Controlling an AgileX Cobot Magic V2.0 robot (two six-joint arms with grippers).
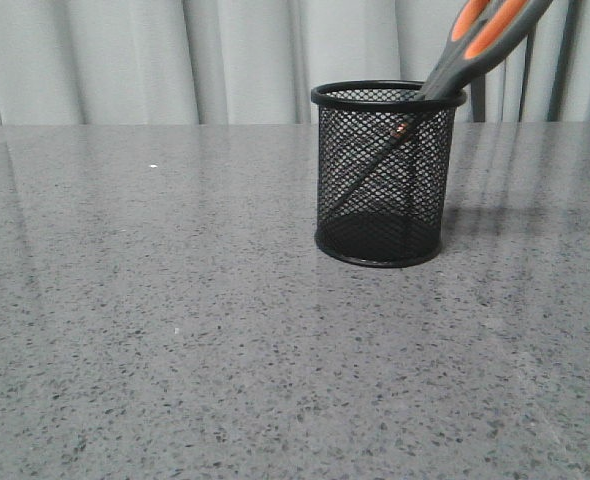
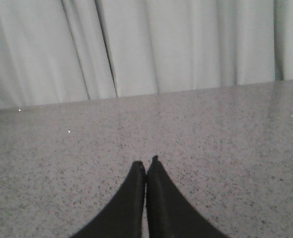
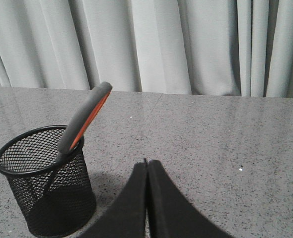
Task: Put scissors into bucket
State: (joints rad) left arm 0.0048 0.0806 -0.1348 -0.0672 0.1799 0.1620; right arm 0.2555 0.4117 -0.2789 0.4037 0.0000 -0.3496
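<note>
The scissors [image 1: 475, 45] stood inside the bucket [image 1: 383, 180], blades down against the mesh and handle loops leaning out over the rim. The bucket sat upright on the grey speckled worktop [image 1: 175, 330], near the right end effector [image 3: 146, 163] and off to one side of it, not touching. That end effector was closed, fingertips pressed together, holding nothing. The left end effector [image 2: 146, 162] was likewise closed and empty above bare worktop, with the pale curtain [image 2: 161, 44] beyond.
</note>
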